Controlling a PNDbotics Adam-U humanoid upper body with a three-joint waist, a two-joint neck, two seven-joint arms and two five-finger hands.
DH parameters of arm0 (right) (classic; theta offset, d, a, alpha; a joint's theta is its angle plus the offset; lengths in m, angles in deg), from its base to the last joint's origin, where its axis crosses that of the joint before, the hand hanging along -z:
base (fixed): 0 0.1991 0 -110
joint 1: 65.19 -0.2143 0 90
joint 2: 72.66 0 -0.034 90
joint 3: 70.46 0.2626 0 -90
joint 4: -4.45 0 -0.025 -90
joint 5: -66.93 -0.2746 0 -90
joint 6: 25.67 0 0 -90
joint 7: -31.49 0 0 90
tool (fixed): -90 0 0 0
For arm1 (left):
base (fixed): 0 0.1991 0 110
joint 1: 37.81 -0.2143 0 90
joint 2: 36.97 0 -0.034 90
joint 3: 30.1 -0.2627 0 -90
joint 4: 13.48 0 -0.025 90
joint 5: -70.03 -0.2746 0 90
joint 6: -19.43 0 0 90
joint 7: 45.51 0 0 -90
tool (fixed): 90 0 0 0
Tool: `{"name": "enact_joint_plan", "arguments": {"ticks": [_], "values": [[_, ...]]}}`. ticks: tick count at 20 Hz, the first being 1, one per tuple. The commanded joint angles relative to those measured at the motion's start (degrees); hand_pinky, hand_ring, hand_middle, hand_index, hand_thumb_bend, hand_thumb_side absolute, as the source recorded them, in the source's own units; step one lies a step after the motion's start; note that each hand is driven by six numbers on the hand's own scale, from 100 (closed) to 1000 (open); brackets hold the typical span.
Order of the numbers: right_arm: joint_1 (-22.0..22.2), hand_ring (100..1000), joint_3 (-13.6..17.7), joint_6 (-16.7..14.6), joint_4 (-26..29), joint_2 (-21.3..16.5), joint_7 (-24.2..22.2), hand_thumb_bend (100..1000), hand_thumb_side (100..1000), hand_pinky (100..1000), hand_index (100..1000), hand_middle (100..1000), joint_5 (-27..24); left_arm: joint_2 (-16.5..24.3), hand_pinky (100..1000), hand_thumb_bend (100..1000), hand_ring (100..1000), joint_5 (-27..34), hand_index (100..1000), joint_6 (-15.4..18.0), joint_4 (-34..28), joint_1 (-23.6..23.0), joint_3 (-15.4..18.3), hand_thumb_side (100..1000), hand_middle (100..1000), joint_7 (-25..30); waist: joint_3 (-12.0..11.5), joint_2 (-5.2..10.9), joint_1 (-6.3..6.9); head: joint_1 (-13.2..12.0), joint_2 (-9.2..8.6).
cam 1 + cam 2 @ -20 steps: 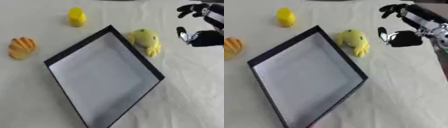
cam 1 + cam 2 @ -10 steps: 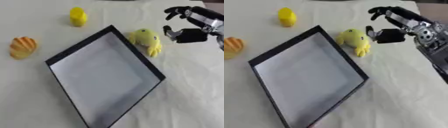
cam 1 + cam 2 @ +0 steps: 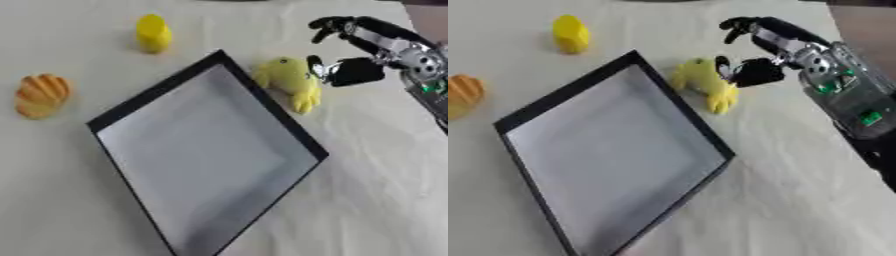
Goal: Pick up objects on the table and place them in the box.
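The right hand point(image 3: 750, 60) reaches in from the table's right edge. Its fingers are spread apart and gently bent, and it holds nothing. The thumb looks as if it is just touching the frog point(image 3: 700, 82), but the view is fuzzy there, so it may only be very close.

The frog is a soft yellow toy. It lies on the table point(image 3: 367, 165), tight against the box's upper right rim. The box point(image 3: 206, 150) is flat and dark-edged, and nothing is in it.

A yellow cup point(image 3: 153, 32) stands near the far edge, well apart from the box. An orange toy point(image 3: 39, 95) lies near the left edge. The left hand is not in sight.

The step in hand seems to be the reach for the frog. No toy has gone into the box.

Next, the hand should come down over the frog and close its fingers round the soft body. Then it should lift the duck over the rim and let it go above the pale floor of the box.
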State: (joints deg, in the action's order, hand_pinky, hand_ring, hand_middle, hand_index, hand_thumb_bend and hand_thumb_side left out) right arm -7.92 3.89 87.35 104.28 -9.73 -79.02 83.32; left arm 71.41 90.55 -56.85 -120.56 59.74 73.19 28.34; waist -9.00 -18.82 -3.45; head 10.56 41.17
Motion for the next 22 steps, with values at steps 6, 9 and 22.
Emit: {"name": "enact_joint_plan", "arguments": {"ticks": [6,9,22], "values": [[-1.2,1000,0.0,-1.2,-1.6,-0.4,-1.0,419,609,1000,964,801,-0.3,2.3,780,100,741,0.3,817,0.1,-0.9,0.5,0.6,745,763,0.3,-0.7,1.23,-0.73,0.9,-0.08],[-1.3,1000,-0.3,-1.3,-2.0,-0.1,-1.3,428,614,1000,965,804,-0.8,2.2,779,100,740,0.3,816,0.0,-0.8,0.6,0.6,747,762,0.4,-1.0,1.15,-0.87,1.1,-0.03],[-0.7,1000,-1.0,-3.1,-4.6,0.4,-2.9,455,661,1000,960,819,2.5,1.8,776,100,738,-0.2,814,-0.2,-0.7,0.4,0.7,754,760,0.2,-1.7,0.37,-1.34,1.8,-0.87]]}}
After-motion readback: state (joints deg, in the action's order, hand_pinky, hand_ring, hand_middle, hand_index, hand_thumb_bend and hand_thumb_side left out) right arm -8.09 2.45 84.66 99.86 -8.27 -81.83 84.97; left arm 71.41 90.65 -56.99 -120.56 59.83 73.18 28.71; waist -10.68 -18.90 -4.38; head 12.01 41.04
